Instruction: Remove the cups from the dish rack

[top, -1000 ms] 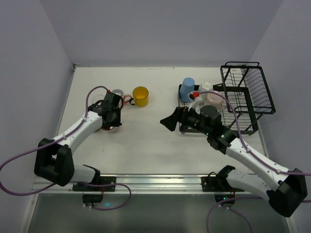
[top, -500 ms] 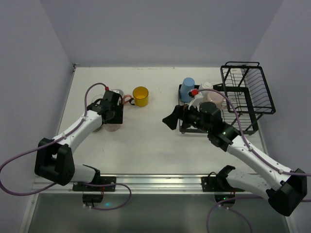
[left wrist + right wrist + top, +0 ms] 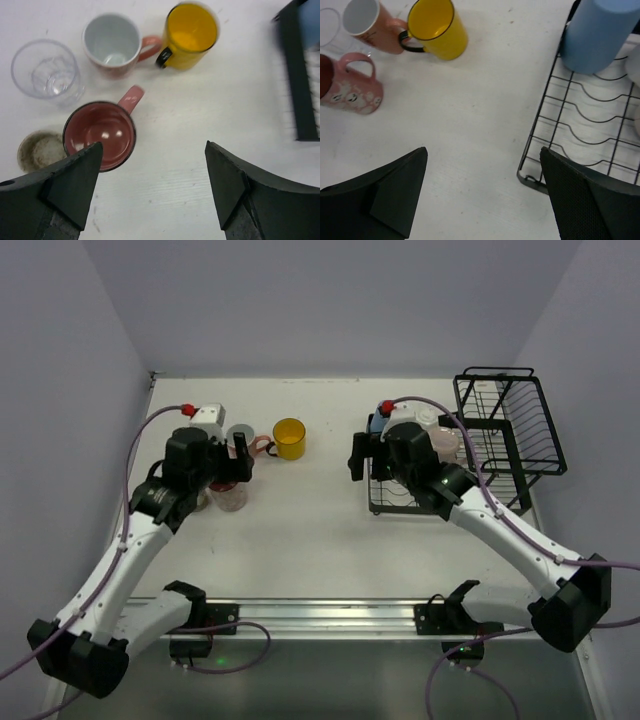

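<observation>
Sitting beside left end effector (image 3: 152,165): pink mug (image 3: 100,135)

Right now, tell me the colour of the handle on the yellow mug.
Black. The handle of the yellow mug shows best in the right wrist view.

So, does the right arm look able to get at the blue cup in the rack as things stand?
Probably yes. The right hand hovers open beside the dish rack, and the blue cup stands at the rack's nearest edge with nothing between them.
</observation>
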`<move>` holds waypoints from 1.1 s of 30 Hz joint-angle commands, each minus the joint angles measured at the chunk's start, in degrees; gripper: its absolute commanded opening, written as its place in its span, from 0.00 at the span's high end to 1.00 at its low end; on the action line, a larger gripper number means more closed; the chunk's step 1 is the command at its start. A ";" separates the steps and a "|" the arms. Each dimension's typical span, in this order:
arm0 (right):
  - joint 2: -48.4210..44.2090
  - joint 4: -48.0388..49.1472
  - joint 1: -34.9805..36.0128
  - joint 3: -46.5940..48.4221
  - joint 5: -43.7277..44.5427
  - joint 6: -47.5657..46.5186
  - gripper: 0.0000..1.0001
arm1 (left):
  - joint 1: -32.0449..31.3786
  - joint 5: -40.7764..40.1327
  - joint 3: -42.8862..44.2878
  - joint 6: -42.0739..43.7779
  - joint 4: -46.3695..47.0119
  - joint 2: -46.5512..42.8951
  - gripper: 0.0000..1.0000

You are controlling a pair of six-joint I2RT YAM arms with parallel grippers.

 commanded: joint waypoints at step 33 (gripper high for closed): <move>46.79 -4.39 -16.15 40.73 15.14 -0.22 0.16 | -6.84 28.27 -16.42 2.68 21.33 -26.37 0.12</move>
